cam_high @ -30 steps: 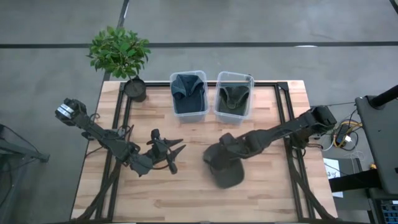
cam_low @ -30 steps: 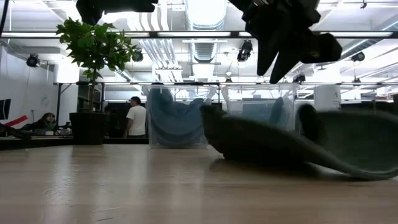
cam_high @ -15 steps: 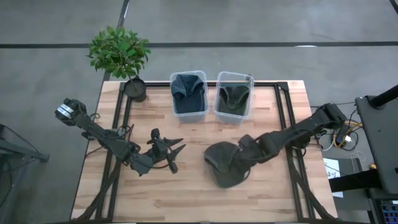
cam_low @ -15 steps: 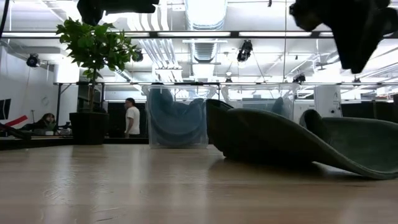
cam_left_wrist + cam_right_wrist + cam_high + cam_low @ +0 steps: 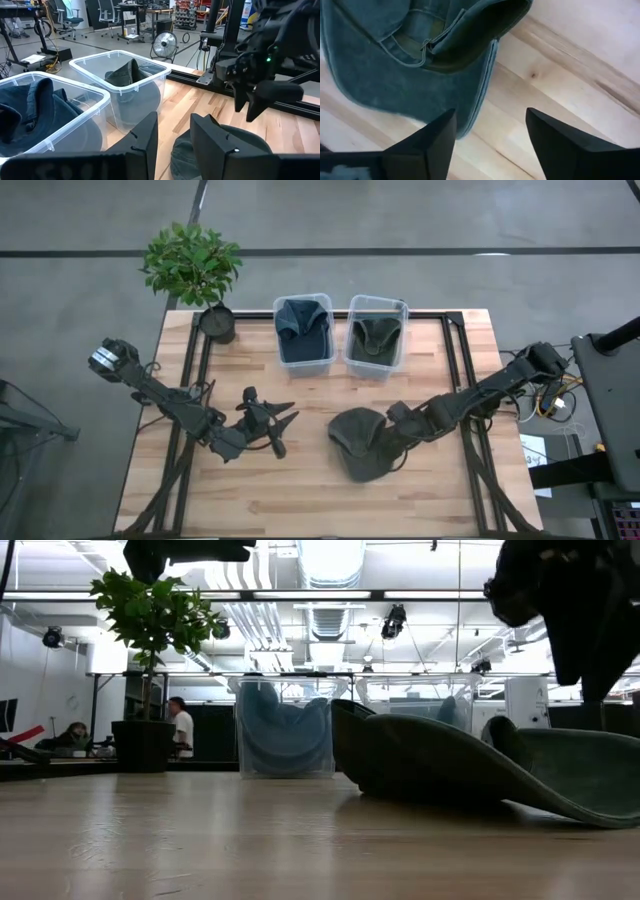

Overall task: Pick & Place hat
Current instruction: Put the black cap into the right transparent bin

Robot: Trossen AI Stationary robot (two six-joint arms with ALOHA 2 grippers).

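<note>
A dark green hat point(image 5: 358, 444) lies on the wooden table, right of centre, crown side down with its brim spread; it also shows in the low view point(image 5: 450, 768) and the right wrist view point(image 5: 410, 65). My right gripper point(image 5: 390, 440) is open and hovers just over the hat's right brim edge point(image 5: 487, 75), one finger on each side of that edge, touching nothing; it shows at the top right of the low view point(image 5: 585, 640). My left gripper point(image 5: 277, 426) is open and empty, left of the hat, and waits.
Two clear plastic bins stand at the table's far edge: the left bin point(image 5: 303, 358) holds a blue hat, the right bin point(image 5: 372, 364) a green one. A potted plant point(image 5: 216, 323) stands at the far left corner. Bare wood lies along the near edge.
My right gripper has drawn back from over the hat's crown toward the table's right edge and now stands over the brim's right edge. The hat has settled a little flatter on the table.
</note>
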